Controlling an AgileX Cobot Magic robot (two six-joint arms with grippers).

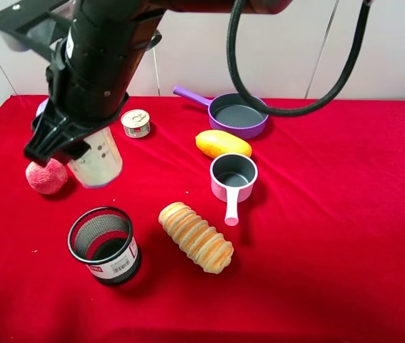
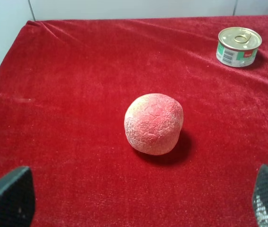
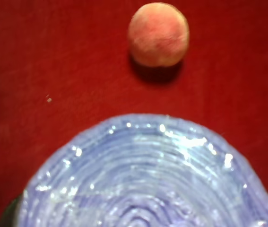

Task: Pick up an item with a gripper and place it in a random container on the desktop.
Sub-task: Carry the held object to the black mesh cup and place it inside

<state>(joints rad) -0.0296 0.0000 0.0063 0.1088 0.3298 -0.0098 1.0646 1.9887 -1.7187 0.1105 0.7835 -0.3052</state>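
Reaching across to the upper left of the high view, the right gripper [image 1: 81, 146] is clamped on the canister [image 1: 96, 163]. It holds the canister near upright and apparently clear of the cloth [image 1: 331, 214]. The cup [image 1: 127, 268] stands mouth-up just below in frame, slightly right, apart from the canister. A peach [image 1: 46, 176] at left and a bread roll [image 1: 196, 236] at right leave the cup's rim free. The left gripper [image 2: 143, 201], fingers apart and empty, faces the peach.
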